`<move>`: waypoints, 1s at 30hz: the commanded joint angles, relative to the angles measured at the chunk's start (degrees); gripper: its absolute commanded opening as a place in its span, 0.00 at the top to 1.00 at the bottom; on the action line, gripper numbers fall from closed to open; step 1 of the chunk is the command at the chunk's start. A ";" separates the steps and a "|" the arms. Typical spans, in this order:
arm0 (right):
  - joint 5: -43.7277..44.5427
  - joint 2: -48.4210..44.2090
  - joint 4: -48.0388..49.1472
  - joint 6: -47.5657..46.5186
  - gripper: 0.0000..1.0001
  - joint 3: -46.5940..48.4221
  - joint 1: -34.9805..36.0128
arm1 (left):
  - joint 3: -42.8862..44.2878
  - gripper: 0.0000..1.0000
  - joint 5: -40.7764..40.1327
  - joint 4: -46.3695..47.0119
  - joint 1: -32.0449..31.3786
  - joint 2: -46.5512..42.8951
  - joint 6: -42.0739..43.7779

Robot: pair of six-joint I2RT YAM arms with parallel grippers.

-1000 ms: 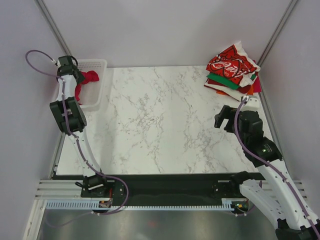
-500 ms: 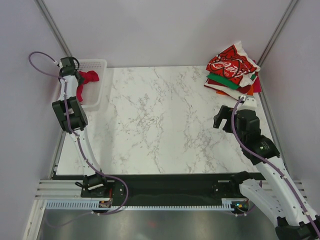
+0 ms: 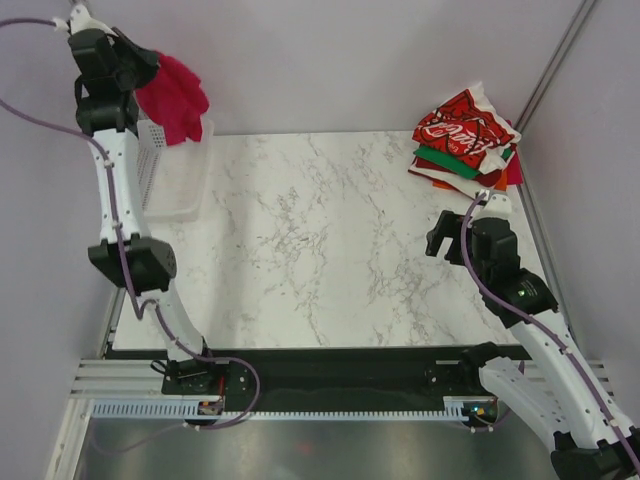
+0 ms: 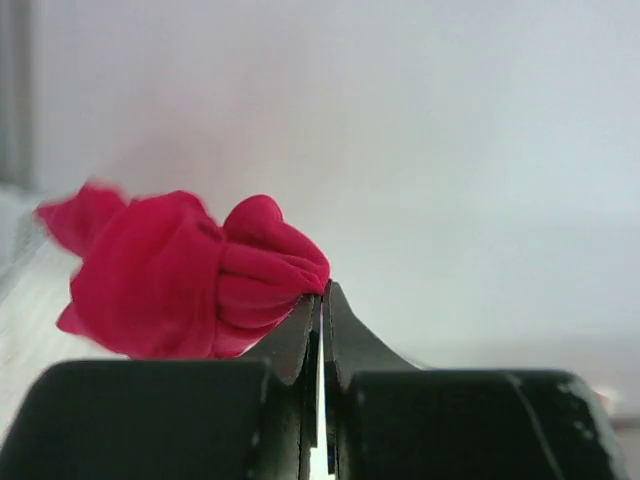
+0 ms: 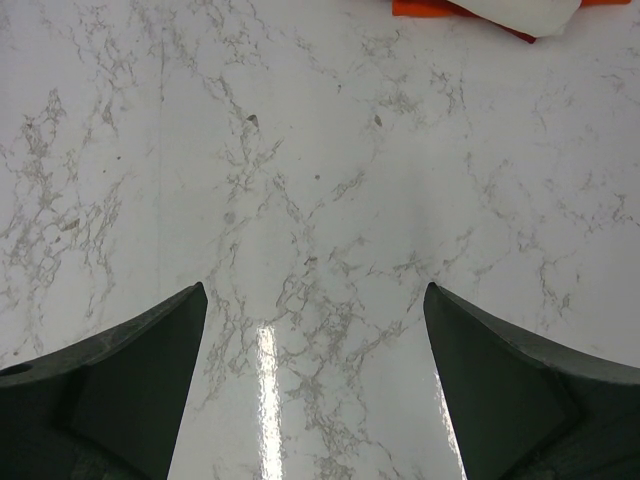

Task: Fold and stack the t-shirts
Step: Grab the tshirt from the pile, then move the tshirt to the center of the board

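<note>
Left hand clamped on crimson t-shirt, high above white basket far left, right hand spread wide over tabletop, folded t-shirts stacked far right

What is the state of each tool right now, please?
Left tool: closed, holding the crimson t-shirt.
Right tool: open, holding nothing.

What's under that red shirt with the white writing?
Beneath the printed shirt, edges of a green shirt, white shirt, orange shirt and dark red shirt poke out. Their middles are covered; more may hide there.
</note>
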 commanded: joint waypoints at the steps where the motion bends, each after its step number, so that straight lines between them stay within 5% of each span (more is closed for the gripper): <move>1: 0.60 -0.62 0.43 -0.04 0.02 0.21 0.12 | -1.68 0.98 7.60 9.02 -1.88 -21.47 -2.09; 2: 0.68 -0.88 0.43 0.04 0.02 0.13 0.12 | -7.53 0.97 6.82 8.93 -1.96 -25.18 -1.74; 4: 0.25 -1.24 0.52 0.04 0.02 0.21 0.12 | -15.63 0.69 4.11 8.84 -1.97 -31.69 -1.21; 5: 0.24 -1.32 0.61 0.04 0.02 0.13 0.20 | -24.90 0.46 1.74 8.84 -1.97 -39.11 -1.39; 6: 0.16 -1.24 0.70 0.04 0.02 0.12 0.20 | -29.51 0.07 1.72 8.93 -1.97 -42.23 -1.30; 7: -0.02 -1.24 0.70 0.04 0.02 0.12 0.20 | -33.91 0.00 3.02 8.41 -1.88 -45.83 -1.04; 12: -2.39 -0.54 0.61 0.31 0.02 0.48 0.20 | -63.71 0.00 8.38 5.94 -1.88 -65.07 -3.93; 17: -6.43 -0.01 -1.06 1.88 0.02 2.32 0.20 | -83.31 0.00 15.42 0.43 -2.05 -71.53 -1.30; 25: -8.70 0.16 -1.59 7.16 0.02 -0.40 0.20 | -95.38 0.01 16.75 -0.21 -3.72 -72.25 -0.68; 30: -14.60 6.48 1.83 7.69 0.02 -4.70 0.29 | -95.92 0.01 16.75 -0.21 -11.97 -65.49 -0.68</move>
